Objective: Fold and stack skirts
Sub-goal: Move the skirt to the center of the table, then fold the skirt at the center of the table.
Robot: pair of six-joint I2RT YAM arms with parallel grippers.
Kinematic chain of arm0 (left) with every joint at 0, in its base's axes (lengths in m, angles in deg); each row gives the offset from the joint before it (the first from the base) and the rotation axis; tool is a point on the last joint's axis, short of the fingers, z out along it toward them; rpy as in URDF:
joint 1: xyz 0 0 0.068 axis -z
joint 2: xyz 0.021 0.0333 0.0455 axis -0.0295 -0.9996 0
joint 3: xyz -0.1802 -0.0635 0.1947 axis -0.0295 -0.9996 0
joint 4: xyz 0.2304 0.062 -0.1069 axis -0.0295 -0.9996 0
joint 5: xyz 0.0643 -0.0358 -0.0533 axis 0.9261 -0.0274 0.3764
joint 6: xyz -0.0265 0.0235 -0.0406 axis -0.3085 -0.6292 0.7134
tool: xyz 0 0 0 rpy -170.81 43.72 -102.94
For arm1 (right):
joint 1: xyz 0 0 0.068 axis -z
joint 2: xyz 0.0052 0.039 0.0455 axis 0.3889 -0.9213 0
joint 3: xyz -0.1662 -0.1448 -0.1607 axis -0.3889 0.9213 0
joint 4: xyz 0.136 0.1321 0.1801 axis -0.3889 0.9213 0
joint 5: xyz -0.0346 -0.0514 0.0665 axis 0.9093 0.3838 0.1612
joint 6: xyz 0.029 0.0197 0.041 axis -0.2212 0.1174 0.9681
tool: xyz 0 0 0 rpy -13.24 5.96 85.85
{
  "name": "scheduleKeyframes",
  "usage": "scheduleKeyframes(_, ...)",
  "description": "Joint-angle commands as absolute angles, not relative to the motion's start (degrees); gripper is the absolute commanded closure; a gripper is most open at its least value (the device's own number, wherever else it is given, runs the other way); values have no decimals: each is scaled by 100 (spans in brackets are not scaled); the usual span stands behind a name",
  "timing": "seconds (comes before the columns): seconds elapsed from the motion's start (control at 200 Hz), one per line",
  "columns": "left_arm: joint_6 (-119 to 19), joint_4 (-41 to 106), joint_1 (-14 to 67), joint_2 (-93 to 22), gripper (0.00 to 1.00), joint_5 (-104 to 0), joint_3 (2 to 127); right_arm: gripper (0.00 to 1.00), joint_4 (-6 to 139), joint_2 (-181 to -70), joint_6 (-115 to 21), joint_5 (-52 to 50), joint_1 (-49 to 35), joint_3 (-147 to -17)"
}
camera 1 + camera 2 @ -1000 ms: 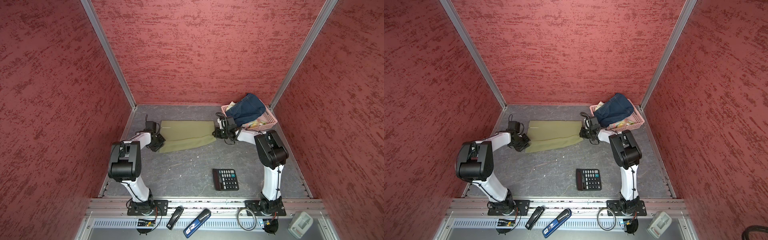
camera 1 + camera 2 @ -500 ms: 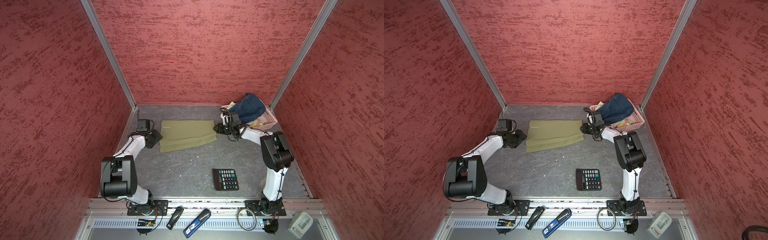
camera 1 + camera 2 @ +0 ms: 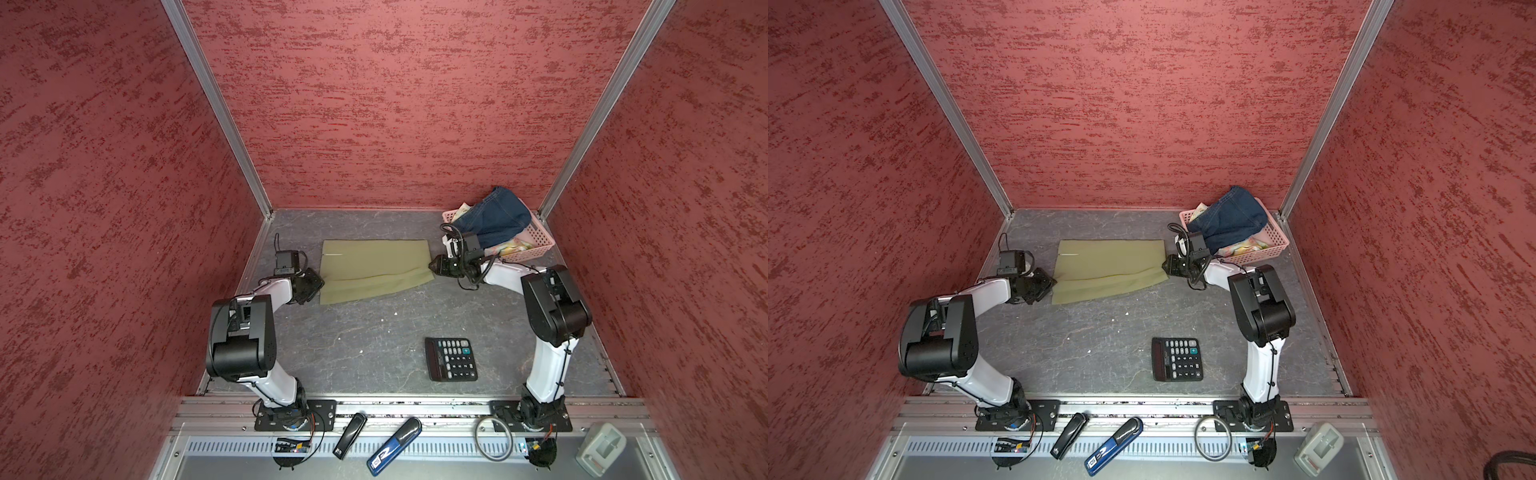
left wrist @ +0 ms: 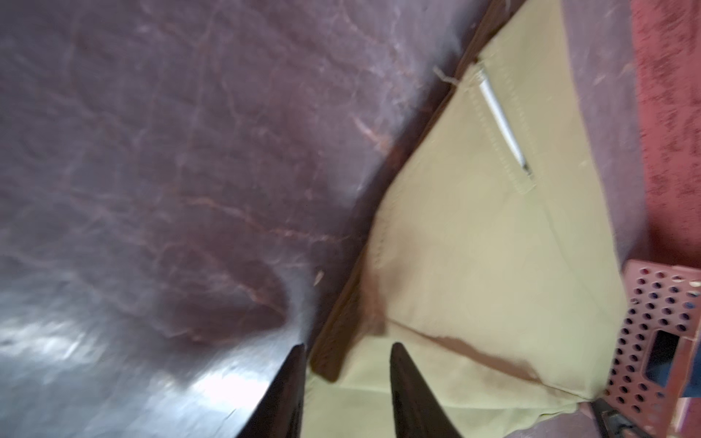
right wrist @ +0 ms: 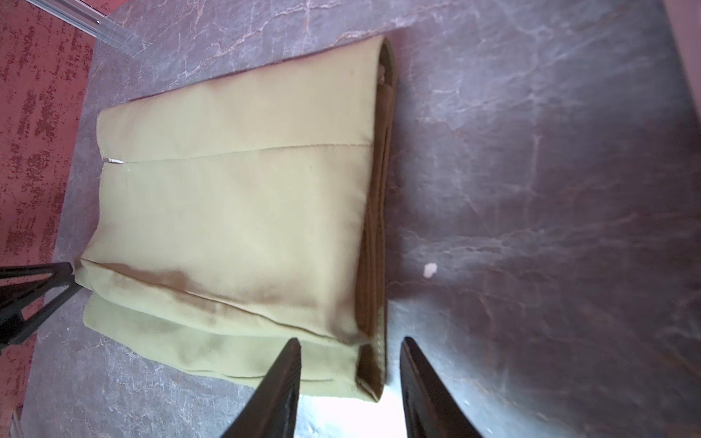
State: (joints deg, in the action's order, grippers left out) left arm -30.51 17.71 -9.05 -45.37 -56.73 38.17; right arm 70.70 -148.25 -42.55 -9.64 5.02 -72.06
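Made out only a strip of the floral skirt [image 3: 514,246], buried under the denim skirt [image 3: 494,216] in the pink basket [image 3: 540,243] at the tabletop's [image 3: 374,332] far right corner. Found the left wrist view blurred. Saw both arms bent, forearms sloping down to the cloth. Found left pincer [image 4: 348,344] and right pincer [image 5: 351,339] parted, gripping nothing, at opposite ends of the folded olive skirt [image 3: 374,266], flat toward the far edge, a cloth corner in each gap.

3 mottled red walls [image 3: 395,104], grey marbled floor [image 3: 374,332], aluminium corner posts [image 3: 214,104]
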Motion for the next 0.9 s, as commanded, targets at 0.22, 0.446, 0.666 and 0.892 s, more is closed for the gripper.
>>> scheduleKeyframes(0.22,-3236,2274,-925,-4557,73,-5954,3578,56,6797,-14630,-4237,-1042,528,-7057)
scheduleKeyframes(0.446,-3235,2387,-939,-4527,100,-5975,3461,57,6704,-14599,-4166,-1150,522,-7068)
scheduleKeyframes(0.666,-3202,2449,-925,-4511,100,-5995,3473,61,6529,-14647,-3971,-1327,523,-7034)
scheduleKeyframes(0.892,-3193,2442,-908,-4459,100,-6004,3465,65,6493,-14802,-3909,-1389,526,-7107)
